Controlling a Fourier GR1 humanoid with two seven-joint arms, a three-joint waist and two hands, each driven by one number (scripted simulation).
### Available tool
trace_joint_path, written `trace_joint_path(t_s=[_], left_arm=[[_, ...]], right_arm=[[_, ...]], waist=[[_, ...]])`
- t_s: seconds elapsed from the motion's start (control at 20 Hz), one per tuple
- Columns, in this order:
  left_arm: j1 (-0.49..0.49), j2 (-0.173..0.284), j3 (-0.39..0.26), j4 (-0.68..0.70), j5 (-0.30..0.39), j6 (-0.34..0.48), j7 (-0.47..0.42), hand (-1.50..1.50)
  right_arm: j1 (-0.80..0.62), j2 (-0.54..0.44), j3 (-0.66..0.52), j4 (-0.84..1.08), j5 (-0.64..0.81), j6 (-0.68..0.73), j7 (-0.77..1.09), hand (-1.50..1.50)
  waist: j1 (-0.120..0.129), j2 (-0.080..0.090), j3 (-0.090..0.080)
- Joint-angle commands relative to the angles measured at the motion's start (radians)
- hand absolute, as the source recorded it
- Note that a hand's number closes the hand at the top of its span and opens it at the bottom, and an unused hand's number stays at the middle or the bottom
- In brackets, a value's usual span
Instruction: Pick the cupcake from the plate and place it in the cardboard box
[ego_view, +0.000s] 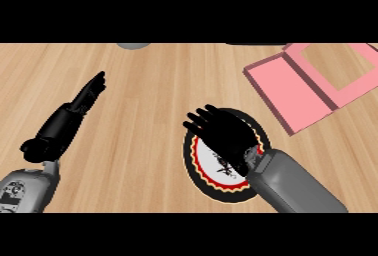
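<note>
Currently, head view only: the right hand (221, 132) is seen over the plate (203, 175) at lower centre of the frame, covering most of it. Its fingers (198, 119) are extended and spread at the plate's upper left rim; whether they are closed round anything cannot be told. The cupcake is not visible, presumably hidden under this hand on the plate. The pink cardboard box (295, 90) lies open at upper right, well apart from the plate. The left hand (87, 95) is held at upper left with fingers straight and together, holding nothing, resting.

Step in hand is judged to be the grasp, so the task is at an early stage. For a good grasp, the cupcake should be enclosed low round its wrapper, not on the topping, and lifted straight up clear of the rim before being carried up and right to the box.
</note>
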Motion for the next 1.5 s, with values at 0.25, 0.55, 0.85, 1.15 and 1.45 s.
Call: trace_joint_path(t_s=[0.25, 0.55, 0.85, 1.15, 1.45], left_arm=[[-0.013, -0.056, 0.035, 0.01, -0.044, -0.017, -0.006, 0.0], [-0.03, -0.048, 0.085, 0.09, -0.049, -0.075, -0.071, 0.0], [0.057, -0.068, 0.077, -0.058, -0.074, -0.087, 0.003, 0.0], [-0.024, -0.109, 0.084, 0.021, -0.103, -0.081, 0.003, 0.0], [-0.024, -0.113, 0.087, -0.007, -0.115, -0.081, 0.019, 0.0]], right_arm=[[0.047, -0.007, -0.046, 0.128, 0.081, -0.099, -0.166, -1.5], [-0.01, 0.1, -0.073, 0.222, 0.17, -0.084, -0.1, -1.5], [0.031, 0.074, -0.11, 0.256, 0.227, -0.154, -0.176, -1.5], [0.002, 0.125, -0.133, 0.435, 0.261, -0.239, -0.252, -1.5], [-0.055, 0.111, -0.142, 0.47, 0.264, -0.39, -0.409, 1.5]], waist=[[-0.002, 0.0, 0.0], [-0.002, 0.001, 0.0], [0.0, -0.001, 0.0], [0.0, 0.001, 0.0], [0.002, 0.001, 0.0]])
